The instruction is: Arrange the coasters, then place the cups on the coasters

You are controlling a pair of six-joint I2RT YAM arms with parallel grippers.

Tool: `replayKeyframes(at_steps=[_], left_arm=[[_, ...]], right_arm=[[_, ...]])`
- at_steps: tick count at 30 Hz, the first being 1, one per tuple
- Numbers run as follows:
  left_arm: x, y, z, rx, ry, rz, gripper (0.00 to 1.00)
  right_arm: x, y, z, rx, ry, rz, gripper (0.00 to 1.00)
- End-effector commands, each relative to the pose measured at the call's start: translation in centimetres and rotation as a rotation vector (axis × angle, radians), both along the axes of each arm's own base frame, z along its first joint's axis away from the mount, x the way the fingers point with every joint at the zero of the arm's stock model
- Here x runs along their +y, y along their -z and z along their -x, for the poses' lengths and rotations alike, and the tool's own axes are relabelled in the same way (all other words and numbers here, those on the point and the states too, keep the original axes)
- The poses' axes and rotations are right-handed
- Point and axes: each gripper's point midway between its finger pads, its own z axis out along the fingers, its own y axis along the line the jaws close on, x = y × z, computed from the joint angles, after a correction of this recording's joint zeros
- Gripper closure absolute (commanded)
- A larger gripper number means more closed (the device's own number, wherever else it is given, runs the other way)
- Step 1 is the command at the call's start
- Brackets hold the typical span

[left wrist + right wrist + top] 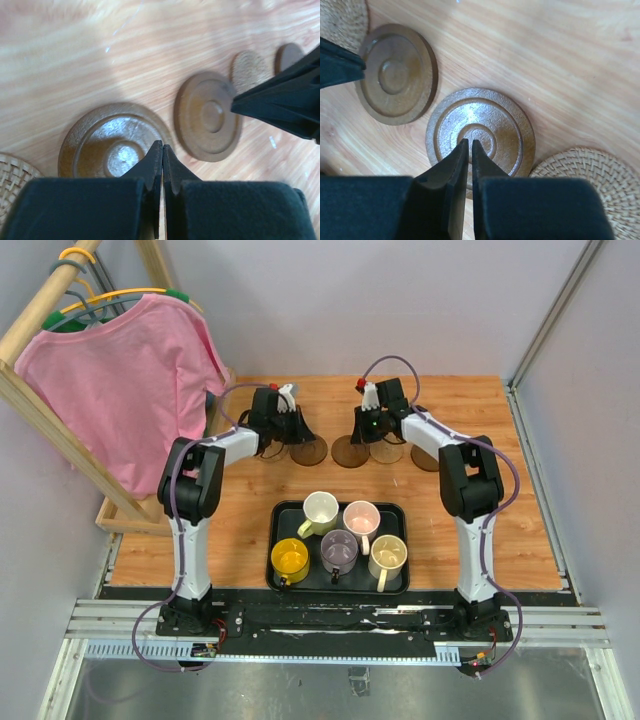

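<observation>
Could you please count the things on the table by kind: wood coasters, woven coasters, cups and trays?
Wood coasters: 3
Woven coasters: 2
Cups: 5
Tray: 1
Total: 11

1. The surface (500,500) is light, wood-grained board.
2. Five round coasters lie in a row across its far part. From left they are the left tan coaster (12,172), left brown coaster (310,451), middle brown coaster (349,451), right tan coaster (580,185) and right brown coaster (428,458).
3. A black tray (277,512) sits nearer the front, well apart from that row.
4. A wooden rack (120,515) stands along the left edge.
</observation>
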Motion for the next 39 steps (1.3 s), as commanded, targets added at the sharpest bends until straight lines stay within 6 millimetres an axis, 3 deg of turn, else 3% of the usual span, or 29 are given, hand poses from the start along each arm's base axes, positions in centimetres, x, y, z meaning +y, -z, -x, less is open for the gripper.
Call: replayKeyframes(at_steps=[1,5,9,12,19,28,39], left_arm=[[-0.4,-9.5,-1.0,-0.242,0.022,0.035,0.98],[1.4,-9.1,-0.4,-0.248,-0.04,-0.034,0.97],[3.8,-6.1,0.7,-0.177,-0.112,-0.093,0.98],[5.7,-4.3,1.3,-0.137,-0.174,-0.095,0.99],[10.1,-2.3,0.3,-0.098,-0.285,-0.126,0.99],[11.2,0.4,-1.5,-0.046,-0.295,-0.17,0.99],[12.4,4.6,0.1,0.061,-0.333,-0.237,0.99]], right_arm=[[1.0,-7.0,-0.6,-0.156,-0.018,-0.016,0.89],[-0.4,-7.5,-0.1,-0.177,0.02,0.025,0.88],[-2.5,-5.5,1.0,-0.133,0.081,0.079,0.89],[-4.2,-5.3,1.7,-0.122,0.131,0.101,0.9],[-7.2,-3.7,2.4,-0.073,0.216,0.13,0.91],[-6.7,-3.5,2.8,-0.049,0.206,0.098,0.91],[-5.7,-3.3,3.0,-0.026,0.177,0.05,0.89]])
